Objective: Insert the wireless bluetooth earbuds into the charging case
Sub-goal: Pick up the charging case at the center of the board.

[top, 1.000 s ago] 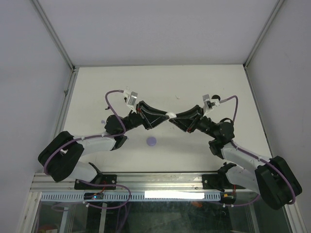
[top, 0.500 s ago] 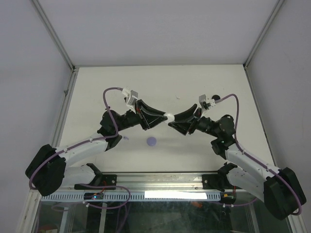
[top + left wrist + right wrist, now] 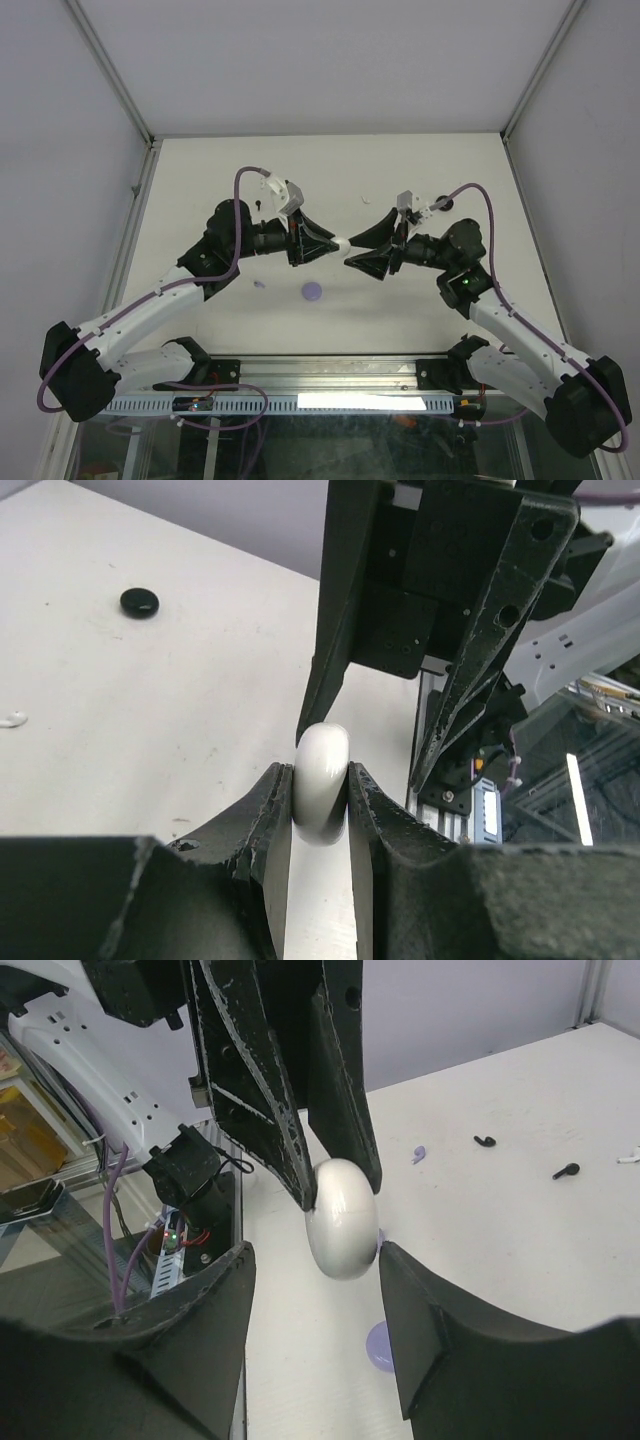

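A closed white round charging case point(image 3: 322, 780) is held above the table, pinched on its flat faces by my left gripper point(image 3: 320, 775), which is shut on it. My right gripper point(image 3: 315, 1255) faces it with its jaws open around the same case point(image 3: 342, 1218). One pad is close to the case's side and the other stands well off. From above, the case point(image 3: 342, 243) shows between the left gripper point(image 3: 334, 243) and the right gripper point(image 3: 352, 250). On the table lie the earbuds: two black ones point(image 3: 486, 1141) point(image 3: 566, 1171), two lavender ones point(image 3: 418, 1153) and two white ones point(image 3: 628, 1158).
A lavender round case point(image 3: 312, 291) lies on the table below the grippers, also in the right wrist view point(image 3: 378, 1348). A black round case point(image 3: 139, 603) sits at the far right of the table. The metal rail point(image 3: 330, 372) runs along the near edge.
My right gripper has opened and let go of the white case, which the left gripper still holds. Both wrists have turned and the arms' elbows have shifted.
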Motion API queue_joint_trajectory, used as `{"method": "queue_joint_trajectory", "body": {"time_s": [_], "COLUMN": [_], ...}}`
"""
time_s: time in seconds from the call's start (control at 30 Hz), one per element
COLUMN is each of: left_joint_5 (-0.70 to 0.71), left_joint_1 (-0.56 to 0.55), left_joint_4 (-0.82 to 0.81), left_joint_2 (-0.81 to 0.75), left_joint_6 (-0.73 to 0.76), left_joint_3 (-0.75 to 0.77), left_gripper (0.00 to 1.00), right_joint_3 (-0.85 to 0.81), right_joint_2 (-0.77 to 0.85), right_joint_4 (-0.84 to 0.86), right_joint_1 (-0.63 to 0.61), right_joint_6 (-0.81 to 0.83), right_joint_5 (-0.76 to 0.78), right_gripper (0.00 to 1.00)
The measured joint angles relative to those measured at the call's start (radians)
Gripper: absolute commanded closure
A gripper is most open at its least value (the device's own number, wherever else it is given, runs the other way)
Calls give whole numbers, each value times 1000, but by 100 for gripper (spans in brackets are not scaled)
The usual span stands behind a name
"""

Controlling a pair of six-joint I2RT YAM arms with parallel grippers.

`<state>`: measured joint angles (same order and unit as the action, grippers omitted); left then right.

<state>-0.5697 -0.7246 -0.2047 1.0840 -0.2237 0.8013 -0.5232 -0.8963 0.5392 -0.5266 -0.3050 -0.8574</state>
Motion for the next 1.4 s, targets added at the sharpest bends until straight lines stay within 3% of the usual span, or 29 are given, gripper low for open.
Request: {"method": "queue_joint_trajectory", "body": {"time_s": [0.3, 0.73, 1.4], "left_joint_5": [-43, -68, -63], "left_joint_1": [-1, -32, -55], "left_joint_4": [243, 407, 476], "left_joint_2": [11, 74, 82], "left_joint_6": [140, 253, 314], "left_joint_3": [116, 222, 255], "left_gripper": [100, 100, 100], "right_joint_3": [-58, -90, -96], "right_joint_2": [-74, -131, -158], "right_joint_4": [-46, -62, -74], "right_joint_1": [0, -8, -22], "right_joint_6": [39, 47, 72], "right_joint_5": [-82, -174, -215], "right_gripper": [46, 54, 61]}}
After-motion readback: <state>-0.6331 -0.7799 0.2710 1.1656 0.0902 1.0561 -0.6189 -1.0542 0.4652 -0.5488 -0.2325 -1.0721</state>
